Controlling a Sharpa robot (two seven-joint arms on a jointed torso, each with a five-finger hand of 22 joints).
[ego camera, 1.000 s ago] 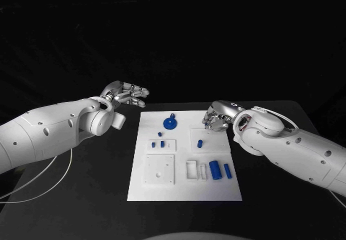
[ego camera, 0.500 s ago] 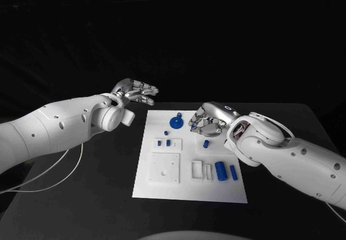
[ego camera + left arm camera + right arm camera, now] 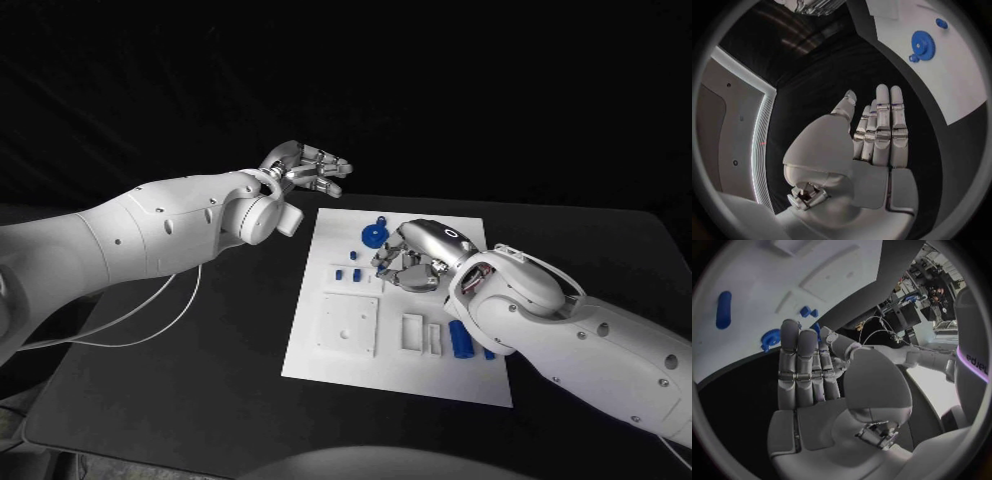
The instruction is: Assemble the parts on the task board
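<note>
The right hand (image 3: 817, 385) holds a small blue peg, its fingers (image 3: 795, 365) bent toward the thumb, palm toward the camera. Beyond the fingertips lies the white task board (image 3: 761, 295) on the black table (image 3: 729, 410). On the board are a blue gear (image 3: 770, 337), a long blue cylinder (image 3: 723, 309) and small blue pegs (image 3: 807, 311).

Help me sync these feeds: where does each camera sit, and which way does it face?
Head view: on the robot's head, looking down at the board; both arms enter, left hand, right hand.
Left wrist view: behind the left hand, facing table and board.
Right wrist view: behind the right hand, facing the board.
All share the blue gear.
</note>
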